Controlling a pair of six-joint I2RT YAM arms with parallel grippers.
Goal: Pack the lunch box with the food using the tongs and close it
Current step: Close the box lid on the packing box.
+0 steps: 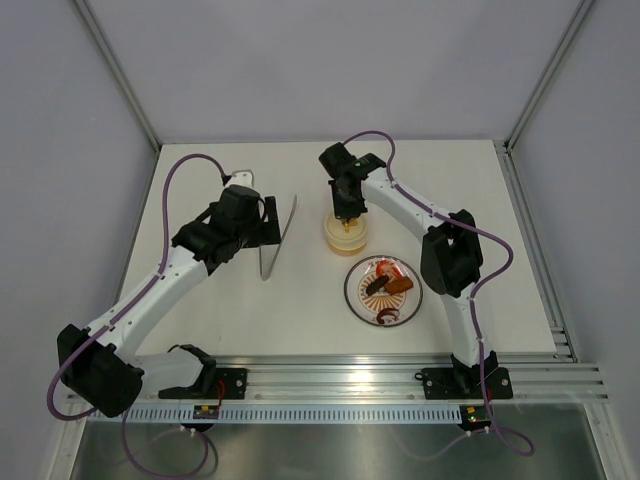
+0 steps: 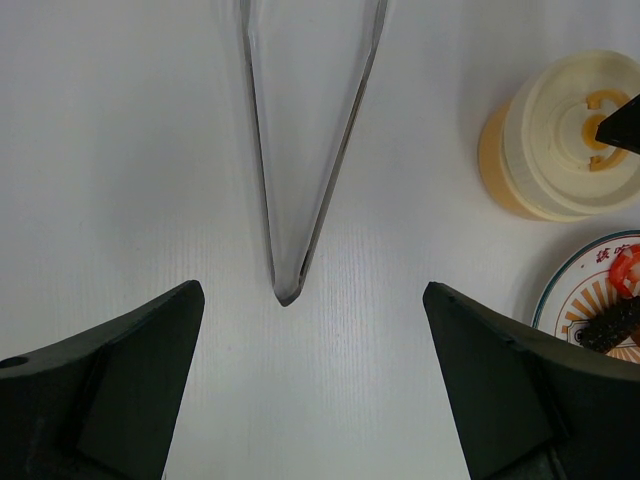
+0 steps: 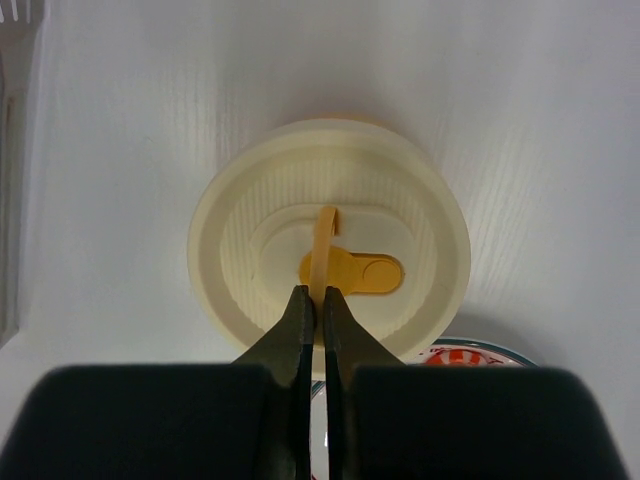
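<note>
The lunch box (image 1: 345,234) stands on the table with its cream lid (image 3: 240,240) on top. My right gripper (image 3: 320,298) is shut on the lid's upright yellow loop handle (image 3: 324,228). The silver tongs (image 1: 281,233) lie flat to the left of the box. Their joined end (image 2: 287,288) points at my left gripper (image 2: 312,292), which hovers open just short of it, holding nothing. The food (image 1: 388,284), dark brown and orange-brown pieces, lies on the patterned plate (image 1: 352,292) just in front of the box. The box's inside is hidden by the lid.
In the left wrist view the lunch box (image 2: 560,140) is at upper right and the plate's rim (image 2: 558,292) at the right edge. A metal rail (image 1: 340,375) runs along the near table edge, and grey walls enclose the table.
</note>
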